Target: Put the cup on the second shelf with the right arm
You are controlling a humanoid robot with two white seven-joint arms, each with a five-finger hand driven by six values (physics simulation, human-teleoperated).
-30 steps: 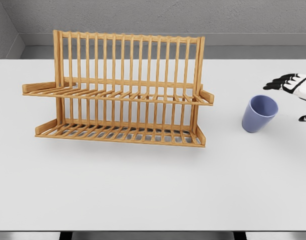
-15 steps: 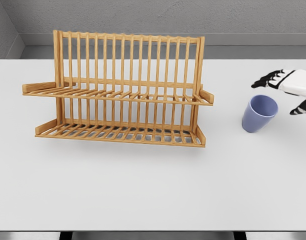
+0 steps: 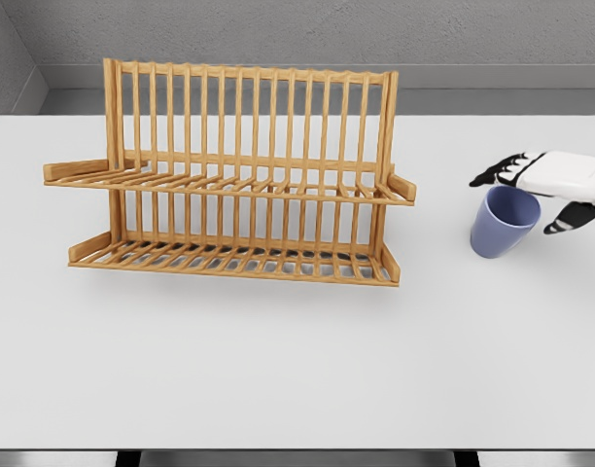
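A blue cup stands upright on the white table, right of the wooden rack. My right hand comes in from the right edge and hovers over the cup's rim, fingers spread and black fingertips reaching past the cup's far side, thumb on its right. It holds nothing. The wooden dish rack has two slatted shelves, an upper shelf and a lower shelf, both bare. The left arm is out of view.
A grey wall runs behind the table. The rack's right end sticks out toward the cup, with a gap of table between them.
My right hand has moved left from the picture's edge and now sits over the cup's rim. The cup and rack have not moved.
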